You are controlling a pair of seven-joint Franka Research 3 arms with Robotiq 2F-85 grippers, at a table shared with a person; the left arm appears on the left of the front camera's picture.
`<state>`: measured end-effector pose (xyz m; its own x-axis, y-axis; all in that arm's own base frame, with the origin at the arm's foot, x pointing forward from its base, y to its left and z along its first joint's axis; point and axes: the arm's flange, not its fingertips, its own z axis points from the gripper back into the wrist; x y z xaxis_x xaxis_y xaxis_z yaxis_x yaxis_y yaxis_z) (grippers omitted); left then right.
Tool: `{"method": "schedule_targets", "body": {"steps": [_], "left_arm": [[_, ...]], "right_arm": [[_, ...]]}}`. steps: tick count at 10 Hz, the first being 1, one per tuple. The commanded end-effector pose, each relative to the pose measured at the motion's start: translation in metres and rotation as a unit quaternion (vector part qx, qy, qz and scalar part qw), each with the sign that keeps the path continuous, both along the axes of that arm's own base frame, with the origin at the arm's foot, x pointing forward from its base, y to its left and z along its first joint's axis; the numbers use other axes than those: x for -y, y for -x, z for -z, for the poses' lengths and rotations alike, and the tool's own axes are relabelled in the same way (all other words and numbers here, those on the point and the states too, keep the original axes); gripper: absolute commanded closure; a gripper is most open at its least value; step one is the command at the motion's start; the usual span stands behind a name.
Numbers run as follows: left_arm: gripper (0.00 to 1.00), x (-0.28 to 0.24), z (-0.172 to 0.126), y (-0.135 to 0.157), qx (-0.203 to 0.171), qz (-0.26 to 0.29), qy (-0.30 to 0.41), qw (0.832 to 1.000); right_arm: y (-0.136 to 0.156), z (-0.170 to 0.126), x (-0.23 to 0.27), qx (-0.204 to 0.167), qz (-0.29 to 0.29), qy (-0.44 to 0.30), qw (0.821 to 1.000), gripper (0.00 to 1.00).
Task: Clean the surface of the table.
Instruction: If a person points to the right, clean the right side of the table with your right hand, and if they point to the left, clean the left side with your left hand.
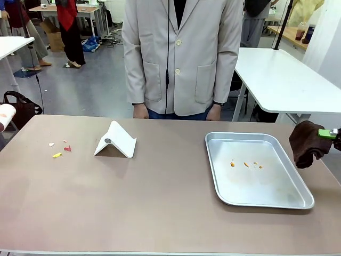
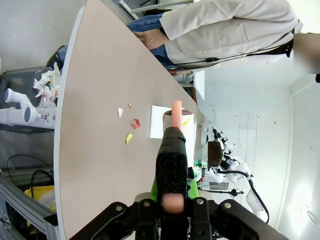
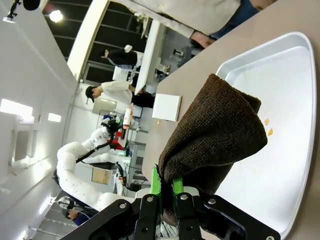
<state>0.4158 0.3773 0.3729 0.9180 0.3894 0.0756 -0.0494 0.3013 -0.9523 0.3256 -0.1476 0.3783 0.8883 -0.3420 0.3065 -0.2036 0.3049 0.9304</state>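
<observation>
Brown cloth [image 1: 308, 143] hangs clamped in the right gripper [image 1: 326, 133] at the right edge of the taupe table [image 1: 160, 202], beside a metal tray [image 1: 266, 205]. The left gripper [image 2: 172, 192] (fingers closed) pinches a pink-handled tool [image 2: 171, 165] near paper scraps [image 1: 57, 154].

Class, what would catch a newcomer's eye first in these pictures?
A silver tray sits right on the table, orange crumbs in it. Beside it the right gripper clamps a brown cloth; the left gripper grips a black tool. Coloured scraps lie left, by a white stand.
</observation>
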Motion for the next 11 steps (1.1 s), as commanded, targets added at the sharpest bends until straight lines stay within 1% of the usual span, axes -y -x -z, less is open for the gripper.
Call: {"method": "schedule_targets", "body": {"steps": [1, 11], "left_arm": [[0.87, 0.0016, -0.0063, 0.0023, -0.005, 0.003, -0.004, 1.0], [0.87, 0.0016, -0.0063, 0.0023, -0.005, 0.003, -0.004, 1.0]], "right_arm": [[0.0006, -0.0055, -0.0013, 0.0, -0.001, -0.001, 1.0, 0.92], [0.0006, -0.0055, -0.0013, 0.0, -0.001, -0.001, 1.0, 0.92]]}}
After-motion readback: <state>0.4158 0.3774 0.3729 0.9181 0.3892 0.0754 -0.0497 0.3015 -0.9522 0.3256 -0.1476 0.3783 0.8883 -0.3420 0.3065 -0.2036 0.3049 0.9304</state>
